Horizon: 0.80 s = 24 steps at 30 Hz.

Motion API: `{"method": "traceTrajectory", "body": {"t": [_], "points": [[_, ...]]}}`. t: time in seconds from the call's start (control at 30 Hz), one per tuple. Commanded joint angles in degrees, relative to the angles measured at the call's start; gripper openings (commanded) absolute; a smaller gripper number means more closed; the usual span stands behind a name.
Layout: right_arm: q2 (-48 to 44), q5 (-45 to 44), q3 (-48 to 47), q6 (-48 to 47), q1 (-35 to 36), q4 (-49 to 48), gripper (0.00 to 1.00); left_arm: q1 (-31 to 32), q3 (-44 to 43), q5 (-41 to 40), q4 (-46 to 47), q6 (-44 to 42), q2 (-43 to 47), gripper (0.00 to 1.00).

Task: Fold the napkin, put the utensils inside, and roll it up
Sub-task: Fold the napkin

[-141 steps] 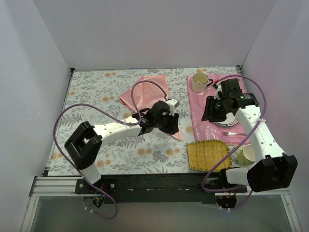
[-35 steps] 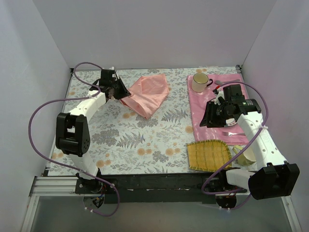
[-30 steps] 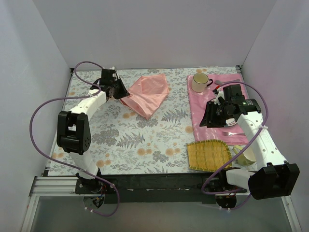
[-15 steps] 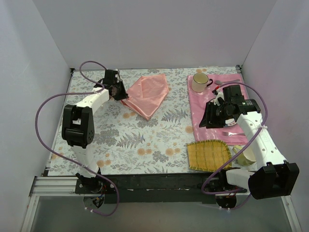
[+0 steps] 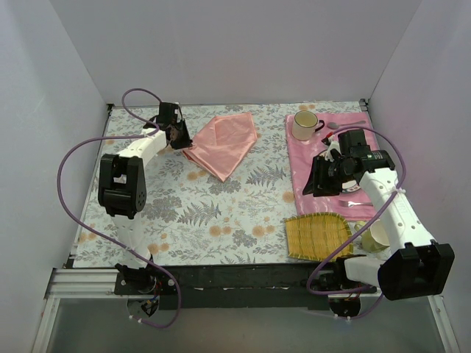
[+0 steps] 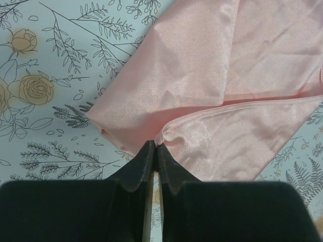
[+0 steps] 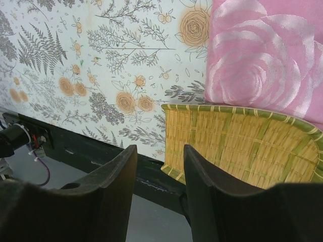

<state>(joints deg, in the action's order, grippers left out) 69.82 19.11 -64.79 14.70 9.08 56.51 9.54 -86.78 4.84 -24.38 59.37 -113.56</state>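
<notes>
Floral tablecloth (image 5: 221, 213): L gripper (image 6: 154, 147) clamped on napkin (image 6: 202, 75) corner, seemingly flatter than before; R gripper (image 7: 160, 156) still agape.

The napkin (image 5: 224, 143), up at twelve o'clock, is salmon satin cloth, glossy and smooth, light sliding along its folds, and under it the floral-printed table cover (image 5: 221, 213) looks flat and matt. At two o'clock the placemat (image 7: 262, 55) is duller pink cloth with faintly shiny woven roses, the mat (image 7: 242, 146) at four o'clock is rough woven straw-yellow slats edged green, and the right gripper (image 7: 159, 148) shows matt black plastic.
</notes>
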Motion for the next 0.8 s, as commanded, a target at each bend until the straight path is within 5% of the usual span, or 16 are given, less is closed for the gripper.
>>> {"method": "traceTrajectory", "body": {"t": [0.0,0.33,0.47,0.53,0.7,0.77], "points": [[0.3,0.9,0.1,-0.6,0.1,-0.4,0.50,-0.4,-2.3,-1.7,-0.3,-1.2,0.4,0.01],[1.1,1.2,0.2,-0.6,0.1,-0.7,0.50,-0.6,-2.8,-4.0,-1.5,-1.5,-0.9,0.06],[1.6,0.9,0.9,-1.2,0.3,-1.6,0.50,-0.8,-5.0,-9.4,-2.9,1.3,-0.8,0.26],[2.3,0.4,1.4,-1.4,0.9,-2.5,0.50,-0.8,-5.9,-15.4,-3.6,4.3,0.7,0.49],[4.8,-1.6,-0.9,-3.1,5.7,-5.4,0.50,-0.8,-9.1,-24.9,-2.8,9.4,4.9,0.52],[6.5,-2.3,-2.9,-3.3,8.2,-8.2,0.51,-0.8,-8.9,-22.9,-3.0,11.5,8.0,0.51]]}}
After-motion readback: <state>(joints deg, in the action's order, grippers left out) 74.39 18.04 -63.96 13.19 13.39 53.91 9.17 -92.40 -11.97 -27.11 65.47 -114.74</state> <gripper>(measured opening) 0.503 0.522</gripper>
